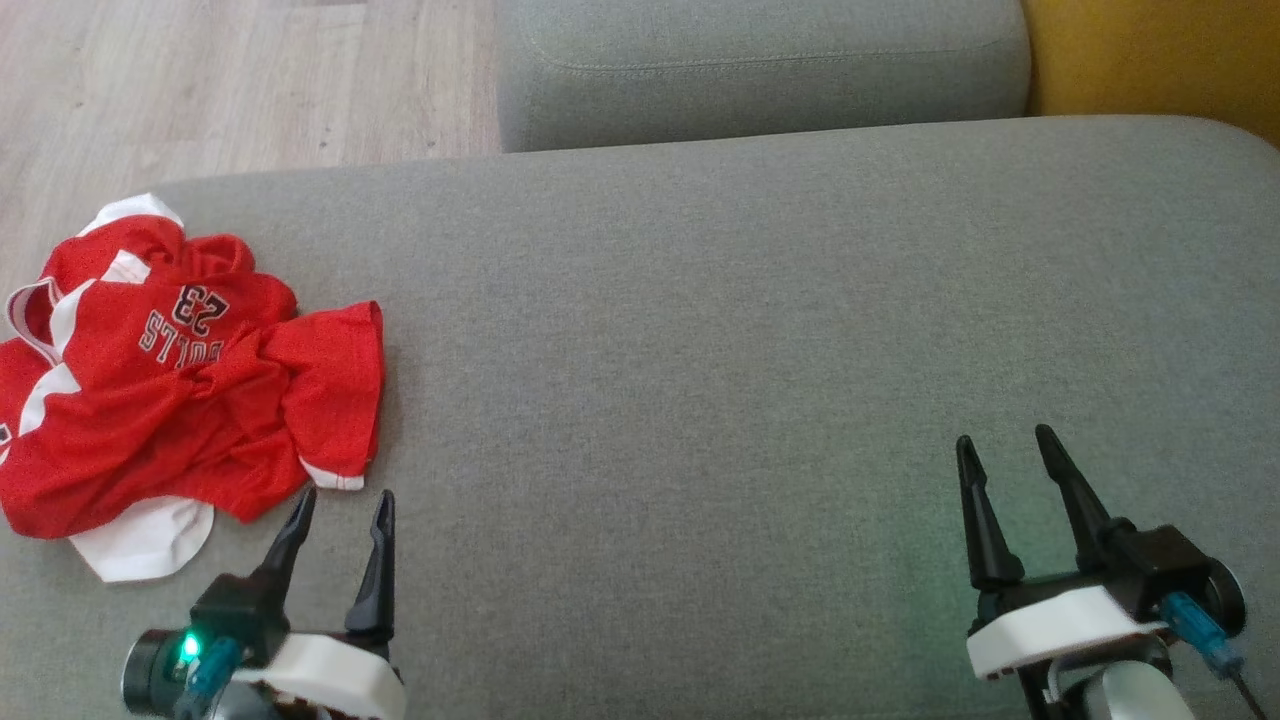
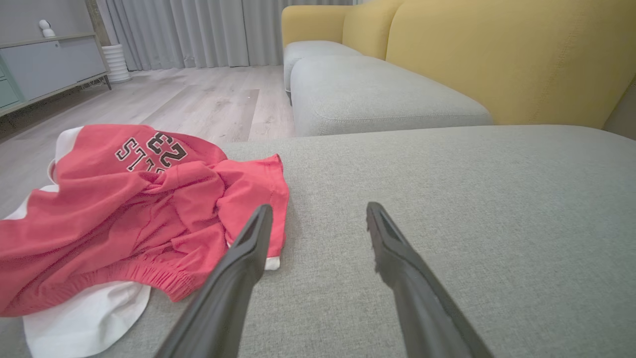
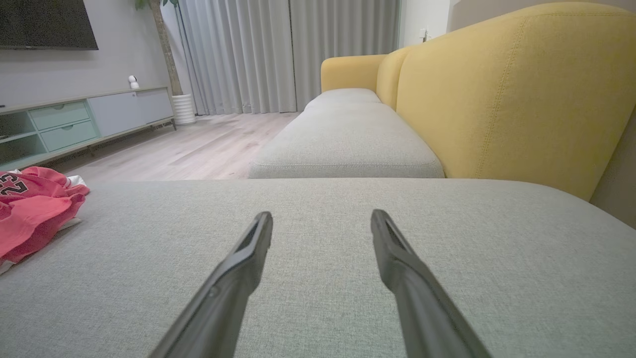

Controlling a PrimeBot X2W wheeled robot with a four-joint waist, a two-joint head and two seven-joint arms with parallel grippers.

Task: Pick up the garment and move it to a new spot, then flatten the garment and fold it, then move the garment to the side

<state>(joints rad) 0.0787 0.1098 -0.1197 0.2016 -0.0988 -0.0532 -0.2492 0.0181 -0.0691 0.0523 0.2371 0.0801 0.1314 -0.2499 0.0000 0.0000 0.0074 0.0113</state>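
Item: crumpled red-and-white jersey garment (image 1: 180, 380), bunched at the left edge of the grey fabric seat cushion (image 1: 750, 350).
Left gripper (image 1: 345, 495): fingers parted, empty, just beside the hem.
Right gripper (image 1: 1003, 437): parted, empty, well apart from the garment.
Risk: a pinch on one loose layer may drag the heap off onto the pale wood floor (image 1: 200, 80).
Surroundings: second grey cushion (image 1: 760, 70), yellow backrest (image 1: 1150, 50); neither obstructs the reach.

A crumpled red garment (image 1: 190, 390) lies on the grey sofa cushion (image 1: 760, 330).
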